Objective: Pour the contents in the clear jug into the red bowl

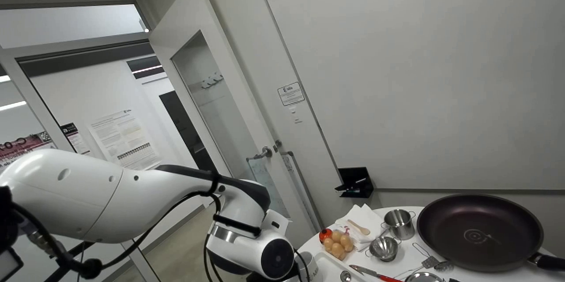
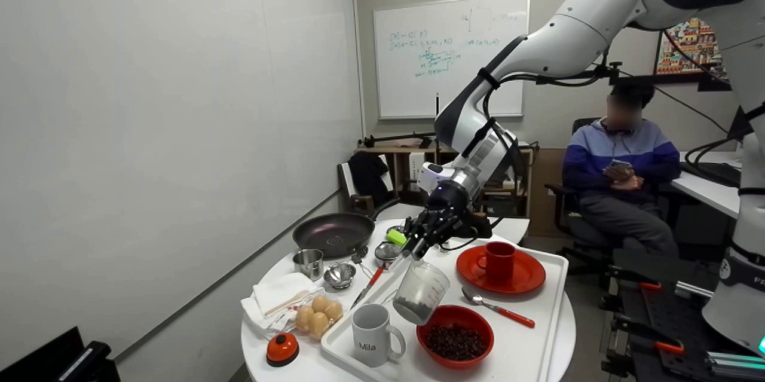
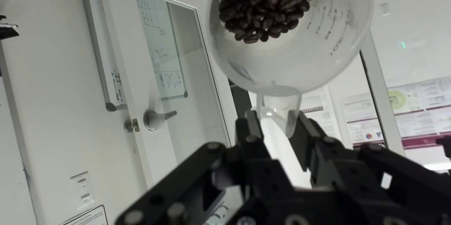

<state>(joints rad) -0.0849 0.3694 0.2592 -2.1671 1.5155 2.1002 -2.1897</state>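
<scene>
Over the white rectangular tray [image 2: 521, 349], the black gripper [image 3: 276, 125] pinches the clear plastic jug [image 2: 425, 286] by its handle [image 3: 280, 101]; round red bowl [image 2: 478, 320] holds dark beans [image 2: 455, 343], jug holds more unpoured!

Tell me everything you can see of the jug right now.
The jug is clear and slightly cloudy, apparently plastic, with a round mouth, a handle and dark measuring marks on its wall. Dark beans, probably coffee, lie inside, gathered toward the bottom. The gripper holds it by the handle, jaws on either side. In an exterior view it hangs tilted over the tray, close to the red bowl; whether they touch can't be told.
</scene>
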